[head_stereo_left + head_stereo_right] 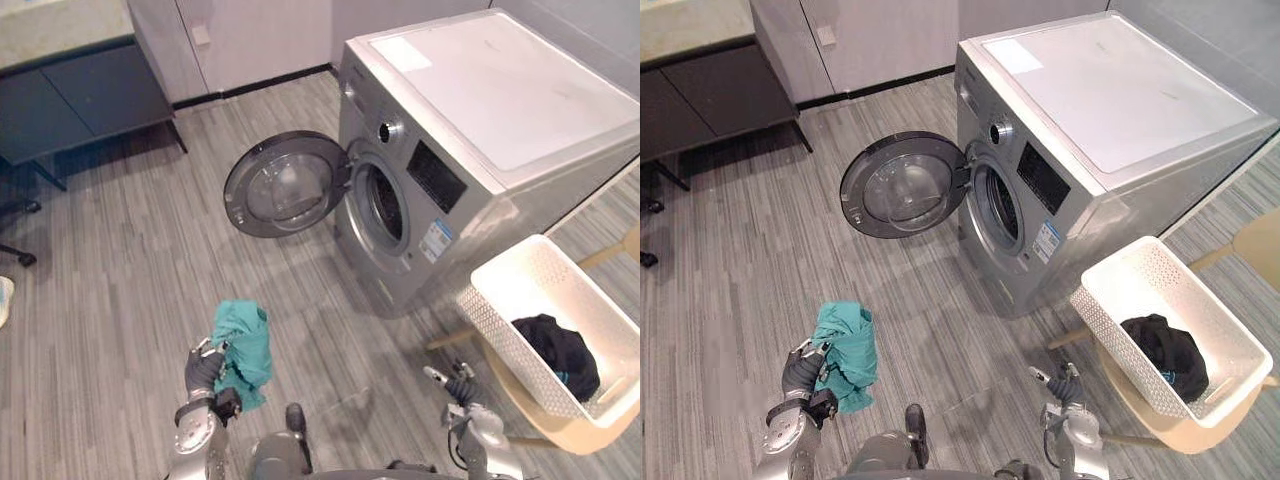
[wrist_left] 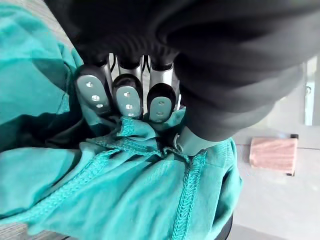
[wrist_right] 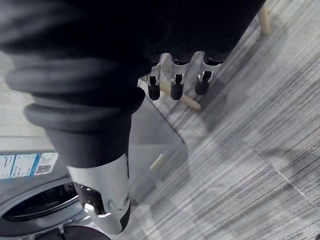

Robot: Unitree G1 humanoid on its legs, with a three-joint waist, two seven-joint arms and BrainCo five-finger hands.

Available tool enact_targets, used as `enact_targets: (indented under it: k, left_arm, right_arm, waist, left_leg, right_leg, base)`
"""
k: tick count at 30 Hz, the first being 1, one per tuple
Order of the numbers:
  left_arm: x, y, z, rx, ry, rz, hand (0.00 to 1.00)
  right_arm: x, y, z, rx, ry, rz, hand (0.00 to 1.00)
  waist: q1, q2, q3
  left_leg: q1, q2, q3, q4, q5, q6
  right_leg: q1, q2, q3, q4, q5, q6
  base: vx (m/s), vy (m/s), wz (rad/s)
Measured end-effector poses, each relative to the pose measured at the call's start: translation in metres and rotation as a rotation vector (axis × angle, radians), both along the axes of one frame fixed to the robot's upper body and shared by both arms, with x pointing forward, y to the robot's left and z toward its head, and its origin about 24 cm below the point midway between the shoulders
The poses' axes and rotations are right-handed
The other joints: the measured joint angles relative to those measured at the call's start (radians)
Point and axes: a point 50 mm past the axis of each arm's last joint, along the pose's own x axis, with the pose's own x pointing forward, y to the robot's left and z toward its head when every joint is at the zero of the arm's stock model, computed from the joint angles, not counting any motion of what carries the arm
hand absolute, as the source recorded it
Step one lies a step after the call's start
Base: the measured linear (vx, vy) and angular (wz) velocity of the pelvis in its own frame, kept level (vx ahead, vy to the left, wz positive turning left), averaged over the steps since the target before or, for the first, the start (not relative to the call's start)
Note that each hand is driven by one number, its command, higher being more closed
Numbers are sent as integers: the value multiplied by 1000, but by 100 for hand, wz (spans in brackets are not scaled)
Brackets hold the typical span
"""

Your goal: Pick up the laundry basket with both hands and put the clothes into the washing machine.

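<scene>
**Left hand holding a teal garment before the open washing machine**

The teal garment [image 1: 245, 345] hangs bunched from the left hand [image 1: 203, 368], low in the head views and above the grey plank floor [image 1: 130, 270]. It is well short of the machine. In the left wrist view the dark-tipped fingers [image 2: 127, 100] are curled down onto a stitched fold of the cloth, with the thumb pressed in from the opposite side, so the grip is closed tight on the fabric.

The right hand [image 1: 455, 385] is raised near the lower right. Its fingers [image 3: 177, 82] are extended and loosely spread, holding and touching nothing.

The white lattice laundry basket [image 1: 510, 340] rests tilted on a light wooden seat [image 1: 560, 430] just to the right of the machine, apart from both hands. A heap of dark clothes [image 1: 560, 350] lies in its lower end.

The silver front-loading washing machine [image 1: 500, 90] stands at the upper right. Its round door [image 1: 285, 185] is swung fully open to the left, exposing the drum opening [image 1: 385, 205]. A dark cabinet [image 1: 70, 100] stands against the wall at the upper left.
</scene>
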Motion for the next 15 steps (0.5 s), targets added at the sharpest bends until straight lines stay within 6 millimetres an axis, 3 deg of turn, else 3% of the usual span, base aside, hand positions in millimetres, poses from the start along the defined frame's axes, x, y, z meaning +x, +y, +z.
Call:
enact_targets:
  k: [3,5,6,7,8,9,10,11,13,15]
  left_arm:
    - [14,-9,6,-4,-36,-43,100]
    - [28,-20,5,-7,-38,-89,100]
    - [30,-25,4,-4,-32,-103,100]
    - [27,-31,1,-16,-21,-109,100]
    - [27,-34,0,-32,-23,-102,100]
    - [27,-37,1,-44,-31,-104,100]
    - [28,-43,1,-73,-36,-96,100]
    - [24,-44,-2,-85,-24,-85,100]
    - [22,-44,-2,-81,-23,-92,100]
    - [21,-43,1,-77,-34,-90,100]
  right_arm:
    - [-3,-3,-2,0,11,-16,0]
    - [-15,-5,-10,2,69,-24,0]
    - [-19,-6,-12,2,81,-29,0]
    - [-29,-7,-15,1,106,-35,0]
    - [-36,-12,-16,1,117,-56,0]
    - [-34,-12,-15,-2,110,-54,0]
    - [-30,-18,-10,-27,90,-36,0]
    - [-25,-21,-7,-44,75,-19,0]
    - [-38,-23,-15,-41,154,-47,0]
    - [-55,-20,-20,-11,211,-77,0]
  waist:
    - [-28,8,8]
    - [-73,26,20]
    - [-75,29,21]
    - [-81,37,11]
    - [-86,71,13]
    - [-85,76,17]
    - [-68,110,31]
    - [-49,134,28]
    - [-27,136,31]
    - [-14,109,46]
  left_leg:
    - [41,-9,-14,-37,-24,-8]
    - [119,-30,-62,-84,-48,-34]
    - [146,-31,-70,-82,-62,-47]
    - [208,-10,-86,-58,-103,-79]
    - [182,30,-112,99,-120,-103]
    - [135,57,-116,240,-101,-104]
    - [26,125,-140,532,19,-72]
    - [-73,186,-168,764,162,-72]
    - [-157,226,-178,928,148,-72]
    - [-236,226,-144,925,82,-51]
  right_leg:
    - [-97,81,-41,-176,6,3]
    - [-118,125,-43,-439,112,16]
    - [-125,133,-20,-443,138,4]
    - [-110,154,12,-393,194,-47]
    - [-68,161,-26,-340,146,-86]
    - [-43,165,-37,-327,120,-97]
    - [27,203,-51,-340,98,-121]
    - [102,244,-41,-379,74,-128]
    - [189,277,-14,-422,62,-135]
    - [292,279,56,-483,61,-136]
  base:
    - [368,22,17]
    - [537,-11,77]
    - [623,-86,82]
    - [712,-120,73]
    - [727,-136,68]
    - [757,-171,43]
    - [730,-181,-15]
    - [724,-162,-39]
    - [667,-82,-65]
    - [624,-23,-75]
